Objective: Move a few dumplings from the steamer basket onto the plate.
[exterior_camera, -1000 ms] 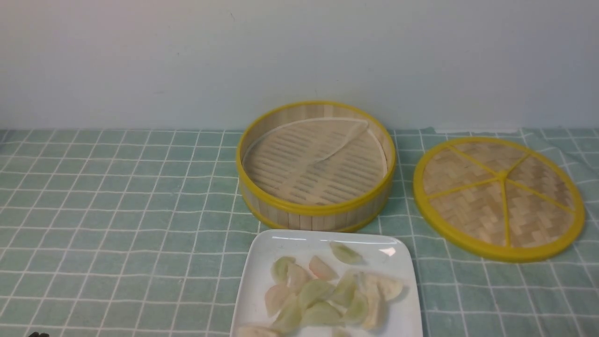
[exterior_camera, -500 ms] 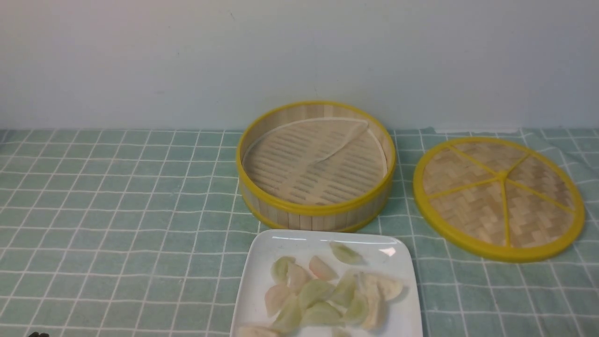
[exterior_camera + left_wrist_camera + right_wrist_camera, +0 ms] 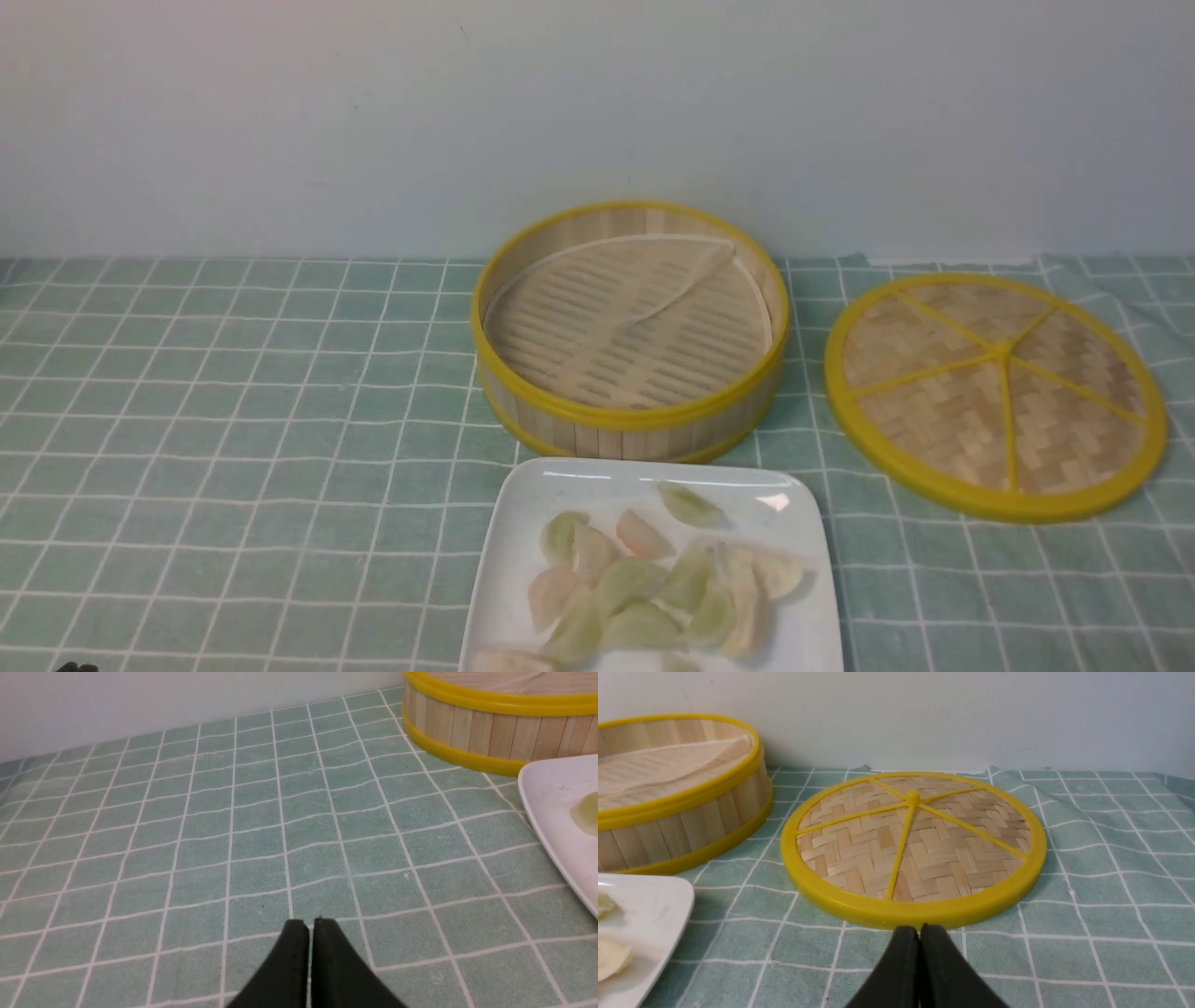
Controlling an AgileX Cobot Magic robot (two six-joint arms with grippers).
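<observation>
now both my left gripper [image 3: 310, 926] and right gripper [image 3: 919, 933] sit pressed together, empty, with the dumplings [image 3: 644, 583] heaped on the plate [image 3: 523, 523] between them, the steamer basket [image 3: 630, 420] bare beyond.

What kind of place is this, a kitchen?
Probably a pretend dining table set up for robot practice, not a real kitchen. A green checked tablecloth covers it against a bare wall, with a bamboo steamer basket, its lid and a white plate of dumplings.
</observation>
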